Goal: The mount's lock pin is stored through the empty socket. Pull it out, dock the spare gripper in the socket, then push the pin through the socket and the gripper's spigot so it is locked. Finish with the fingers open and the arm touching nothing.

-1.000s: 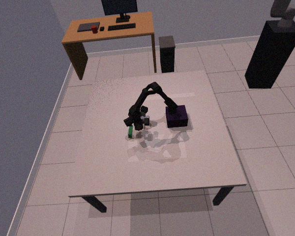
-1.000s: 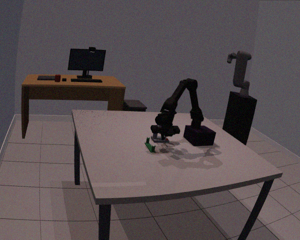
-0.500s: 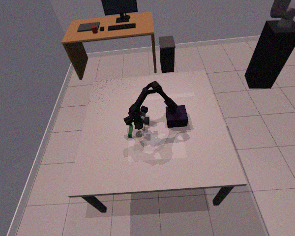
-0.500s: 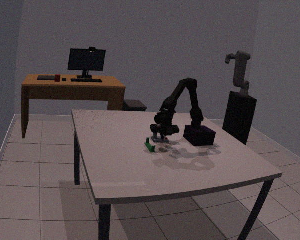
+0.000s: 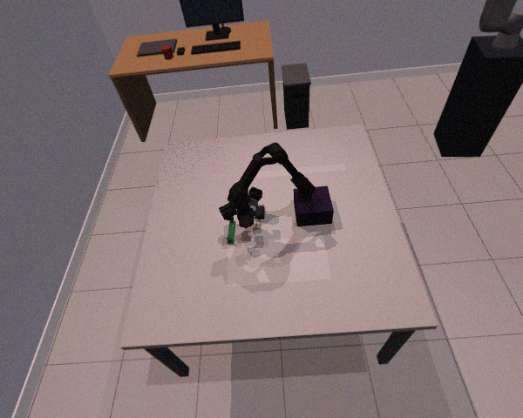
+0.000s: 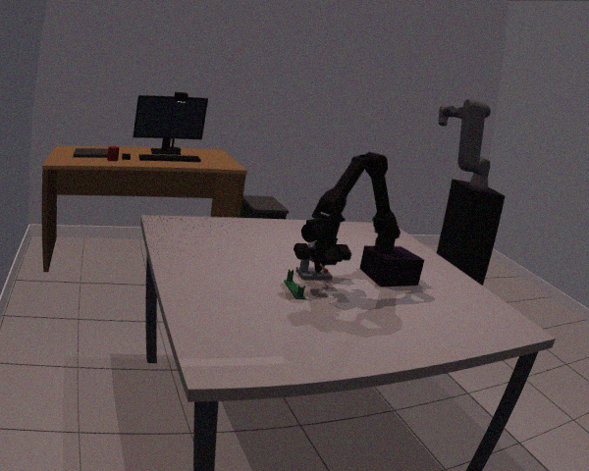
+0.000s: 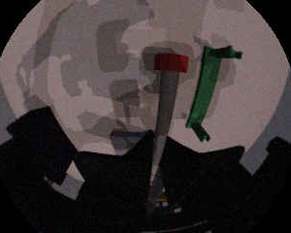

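My gripper (image 6: 319,265) (image 7: 152,132) is shut on the lock pin, low over the table. The pin's grey shaft (image 7: 167,99) runs out from between the fingertips to a red head (image 7: 171,63) (image 6: 325,270); its other end is hidden among the fingers. A green cradle (image 5: 231,232) (image 6: 294,288) (image 7: 207,87) with upright ends stands on the table beside the gripper. The mount's grey base (image 6: 313,276) lies just behind and under the gripper; its socket is mostly hidden by the arm. I cannot tell the spare gripper from the dark arm parts.
The arm's dark purple base block (image 5: 313,211) (image 6: 392,267) stands on the table (image 5: 280,310) (image 6: 346,349) to the right of the gripper. A wooden desk with a monitor and a pedestal with another arm stand beyond the table.
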`<action>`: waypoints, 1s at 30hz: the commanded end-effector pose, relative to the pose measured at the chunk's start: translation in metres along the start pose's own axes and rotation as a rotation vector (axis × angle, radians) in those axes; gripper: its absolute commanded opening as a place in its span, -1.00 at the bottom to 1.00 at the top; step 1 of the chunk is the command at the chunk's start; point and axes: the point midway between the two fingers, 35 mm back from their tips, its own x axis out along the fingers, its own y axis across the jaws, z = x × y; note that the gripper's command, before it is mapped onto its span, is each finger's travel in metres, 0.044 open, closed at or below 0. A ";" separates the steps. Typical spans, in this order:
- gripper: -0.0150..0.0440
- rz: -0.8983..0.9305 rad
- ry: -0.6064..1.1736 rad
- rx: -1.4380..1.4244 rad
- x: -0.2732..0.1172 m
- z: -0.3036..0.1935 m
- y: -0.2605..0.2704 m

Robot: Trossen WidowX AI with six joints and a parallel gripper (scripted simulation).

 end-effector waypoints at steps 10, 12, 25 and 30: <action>-0.49 0.001 0.002 -0.004 0.002 -0.009 -0.001; -0.49 0.001 0.002 -0.004 0.002 -0.010 -0.001; -0.49 0.006 0.002 -0.006 0.004 -0.018 0.000; -0.49 0.009 0.002 -0.006 0.005 -0.022 0.000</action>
